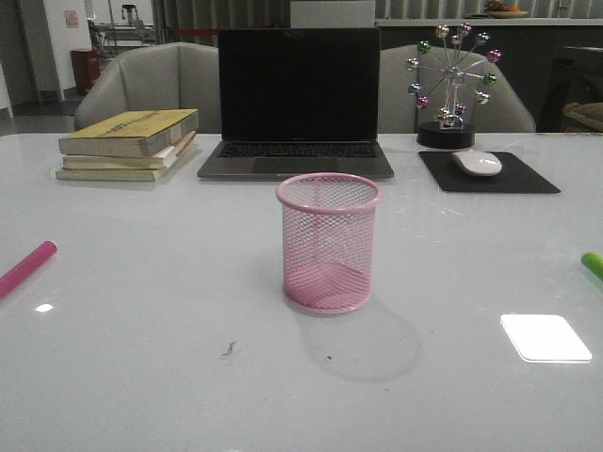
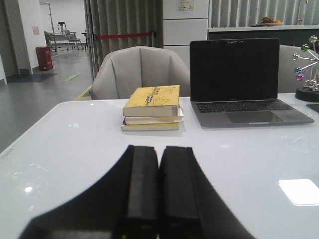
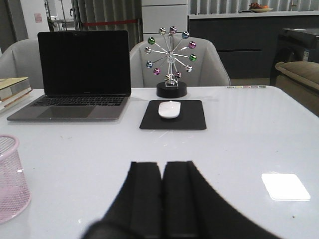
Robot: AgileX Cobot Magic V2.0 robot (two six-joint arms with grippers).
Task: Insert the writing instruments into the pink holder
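The pink holder [image 1: 328, 242] stands empty mid-table for either arm, pink marker [image 1: 26, 268] far left, green marker [image 1: 593, 265] far right, left gripper [image 2: 158, 191] and right gripper [image 3: 162, 196] both pressed together, holding nothing.

Holder [image 1: 328, 243]: pink wire mesh. Table [image 1: 151, 339]: glossy white. Mousepad [image 1: 488, 173]: matt black. Books [image 1: 127, 143]: paper.

Table [image 1: 141, 377]: white and glossy, carrying bright light reflections.
Books [image 1: 129, 144]: stack of three, yellow cover on top, far left.
Laptop [image 1: 298, 104]: open, screen dark, centre back.
Mouse [image 1: 477, 162]: white, on a black pad [image 1: 528, 179].
Ornament [image 1: 450, 85]: wheel of coloured balls, black base.
Chairs [image 1: 151, 80]: grey, behind the table.
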